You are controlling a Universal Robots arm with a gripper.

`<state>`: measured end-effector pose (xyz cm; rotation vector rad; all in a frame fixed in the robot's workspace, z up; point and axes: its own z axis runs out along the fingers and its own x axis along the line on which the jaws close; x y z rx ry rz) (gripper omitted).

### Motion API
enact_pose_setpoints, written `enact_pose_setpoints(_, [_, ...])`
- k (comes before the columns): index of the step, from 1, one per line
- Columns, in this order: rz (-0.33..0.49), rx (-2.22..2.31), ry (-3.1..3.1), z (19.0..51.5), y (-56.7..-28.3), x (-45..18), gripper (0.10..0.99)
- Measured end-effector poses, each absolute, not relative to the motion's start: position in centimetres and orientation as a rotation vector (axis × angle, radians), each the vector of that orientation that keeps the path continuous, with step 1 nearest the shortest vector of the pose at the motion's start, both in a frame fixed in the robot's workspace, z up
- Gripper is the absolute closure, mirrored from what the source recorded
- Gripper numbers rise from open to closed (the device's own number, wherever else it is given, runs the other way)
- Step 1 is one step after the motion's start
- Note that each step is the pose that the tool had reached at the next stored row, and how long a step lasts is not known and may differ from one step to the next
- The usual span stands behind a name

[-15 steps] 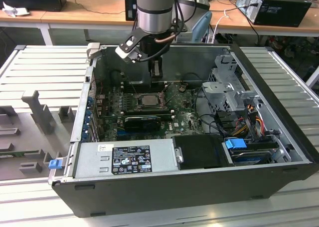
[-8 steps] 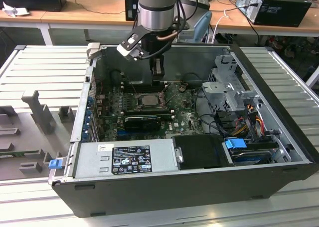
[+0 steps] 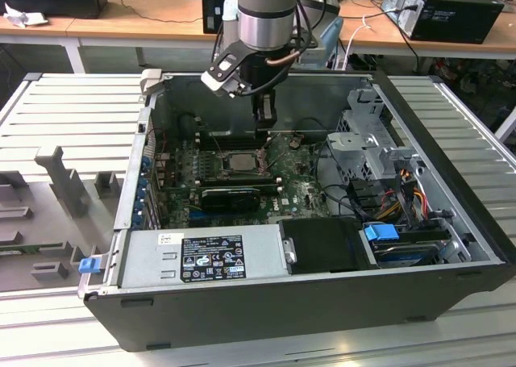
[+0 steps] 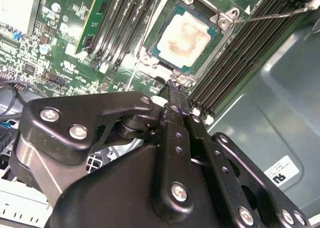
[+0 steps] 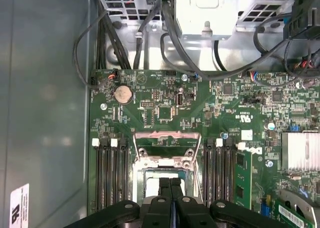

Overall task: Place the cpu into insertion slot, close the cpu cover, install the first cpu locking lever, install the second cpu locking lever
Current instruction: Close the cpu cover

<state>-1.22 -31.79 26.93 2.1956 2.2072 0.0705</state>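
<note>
Tool (image 4: 175,85) clenched, fingers pressed flat together, tips down at the silver rim of the insertion slot (image 4: 181,78). Cpu (image 4: 186,36) seated inside, smeared metal top up, cpu cover (image 4: 226,18) standing open at one end. Black memory slots (image 4: 125,17) crowding both sides; thin lever rod (image 4: 270,15) stretched across one bank. Coin battery (image 5: 123,93) and cables (image 5: 150,17) beyond. Open case (image 3: 322,302) on ribbed grey surface (image 3: 72,109).

I judge this an electronics lab or workshop. Evidence: an open PC case (image 3: 322,302) sits on a ribbed metal bench (image 3: 72,109). Wooden desks (image 3: 153,16) behind carry more computers (image 3: 451,8) and loose cables (image 3: 355,32). Grey fixtures (image 3: 68,181) lie on the bench.
</note>
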Motion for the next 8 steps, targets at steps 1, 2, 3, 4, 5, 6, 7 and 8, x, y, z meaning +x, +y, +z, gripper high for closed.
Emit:
enact_pose_setpoints(1, [0.07, 2.196, 2.207, 26.97, -31.79, -1.13, 0.98])
enact_pose_setpoints(2, [0.07, 2.195, 2.207, 27.03, -31.79, -1.07, 0.98])
enact_pose_setpoints(3, [0.07, 2.196, 2.207, 27.32, -31.79, -1.04, 0.98])
enact_pose_setpoints(4, [0.07, 2.195, 2.207, 27.73, -31.79, -0.96, 0.98])
enact_pose_setpoints(5, [0.071, 2.195, 2.207, 27.81, -31.79, -0.88, 0.98])
enact_pose_setpoints(6, [0.071, 2.195, 2.207, 27.82, -31.79, -0.81, 0.98])
enact_pose_setpoints(7, [0.071, 2.196, 2.207, 27.83, -31.78, -0.67, 0.98])
enact_pose_setpoints(8, [0.071, 2.196, 2.208, 27.83, -31.79, -0.52, 0.98])
